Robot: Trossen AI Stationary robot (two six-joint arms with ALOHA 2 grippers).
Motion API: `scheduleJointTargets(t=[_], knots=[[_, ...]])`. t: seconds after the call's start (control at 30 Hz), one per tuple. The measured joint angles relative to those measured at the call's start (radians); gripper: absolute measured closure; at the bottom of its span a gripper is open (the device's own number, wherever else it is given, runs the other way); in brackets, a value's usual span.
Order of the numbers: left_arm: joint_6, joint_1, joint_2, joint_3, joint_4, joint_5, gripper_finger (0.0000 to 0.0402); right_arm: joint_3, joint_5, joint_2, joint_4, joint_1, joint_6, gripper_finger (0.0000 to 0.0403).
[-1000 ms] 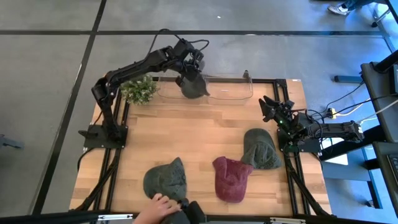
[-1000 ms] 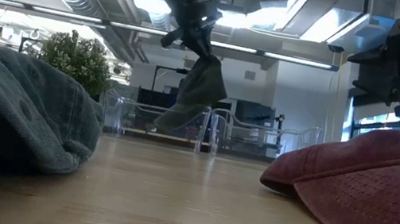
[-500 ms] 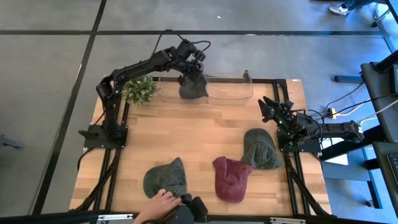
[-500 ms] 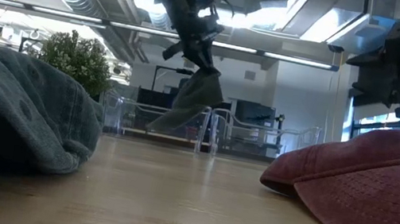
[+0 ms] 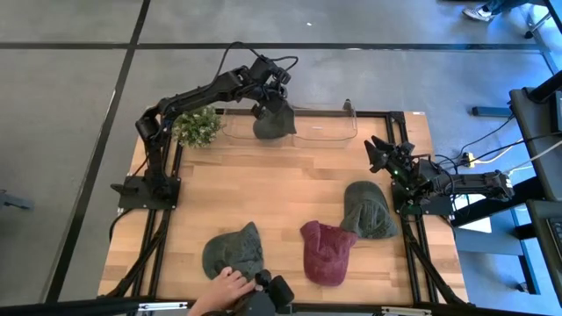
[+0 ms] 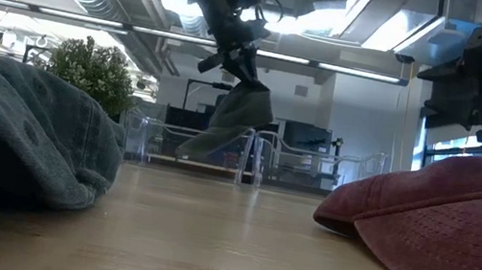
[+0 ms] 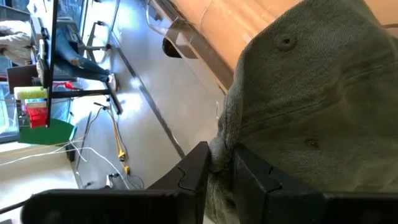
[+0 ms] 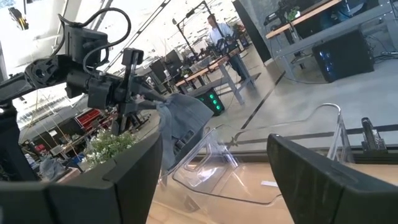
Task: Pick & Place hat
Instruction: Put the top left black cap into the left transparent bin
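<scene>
My left gripper (image 5: pixel 273 98) is shut on a grey-green hat (image 5: pixel 274 123) and holds it over the clear plastic bin (image 5: pixel 327 132) at the table's far edge; the hat also shows in the low view (image 6: pixel 231 122) and the left wrist view (image 7: pixel 311 106). My right gripper (image 5: pixel 378 151) is open and empty at the table's right side, above another grey-green hat (image 5: pixel 368 211). A maroon hat (image 5: pixel 327 252) and a third grey-green hat (image 5: pixel 234 252) lie crown up near the table's near edge. My left gripper pinches a bunched fold of the hat's cloth (image 7: pixel 219 149) between its two fingers, coming from above and pointing down. The hat hangs slack below the fingers (image 6: pixel 234 56), clear of the table, its lower end (image 6: pixel 195 147) down at the bin's height.
A small green plant (image 5: pixel 197 126) stands at the far left beside the bin. A person's hand (image 5: pixel 224 290) rests at the near edge by the left grey-green hat. Bare wood lies in the table's middle.
My left gripper has barely moved, with the hanging hat still over the bin, still shut on it. The hand at the near edge has shifted slightly.
</scene>
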Motion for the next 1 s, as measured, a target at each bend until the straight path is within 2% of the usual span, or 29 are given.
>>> scheduleJointTargets(t=[0.2, 0.63, 0.83, 1.0], knots=[[-0.003, 0.0, 0.0, 0.0, 0.0, -0.002, 0.0322, 0.0, 0.0, 0.0, 0.0, 0.0, -0.001, 0.0114], [-0.008, 0.0, 0.0, 0.0, -0.001, -0.035, 0.0244, 0.0, 0.0, 0.0, -0.001, 0.0, -0.001, 0.0114], [0.061, -0.007, -0.001, 0.0, -0.002, -0.132, 0.0236, 0.0, 0.0, 0.0, -0.009, 0.0, -0.002, 0.0114], [0.069, -0.024, -0.001, 0.0, -0.003, -0.119, 0.0239, 0.0, 0.0, 0.0, -0.024, 0.0, -0.002, 0.0114]])
